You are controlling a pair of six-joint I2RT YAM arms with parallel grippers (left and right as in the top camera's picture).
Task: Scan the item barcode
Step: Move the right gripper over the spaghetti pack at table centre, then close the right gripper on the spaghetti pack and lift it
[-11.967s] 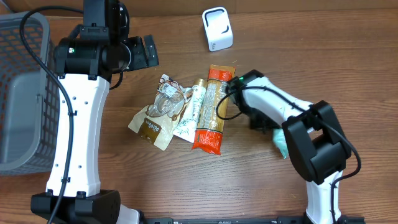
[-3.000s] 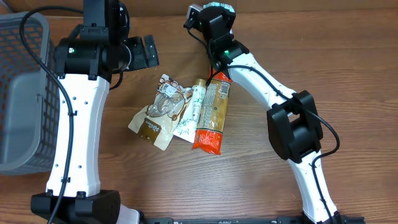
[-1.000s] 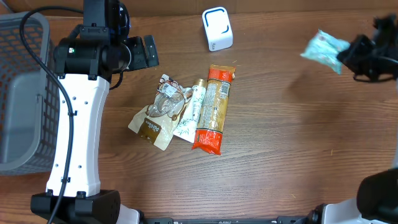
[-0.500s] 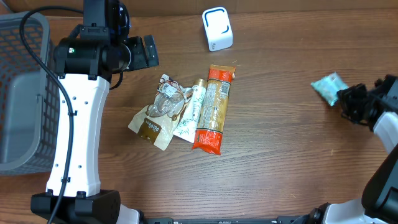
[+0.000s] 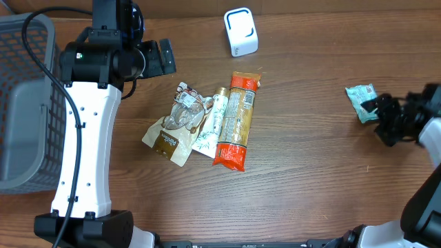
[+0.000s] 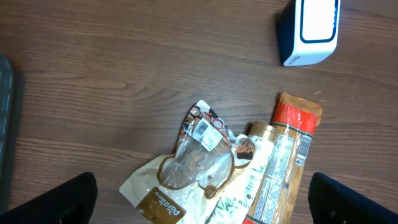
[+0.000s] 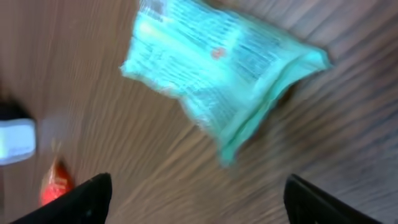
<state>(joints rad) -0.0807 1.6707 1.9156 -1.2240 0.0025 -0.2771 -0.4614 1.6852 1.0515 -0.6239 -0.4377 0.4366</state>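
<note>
The teal packet [image 5: 359, 102] lies on the worktop [image 5: 296, 172] just beyond the right end effector [image 5: 384, 119] — spread wide, empty — while the left end effector [image 5: 158, 59] hangs open.

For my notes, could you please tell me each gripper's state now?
Left gripper: open, empty.
Right gripper: open, empty, beside the green packet.
</note>
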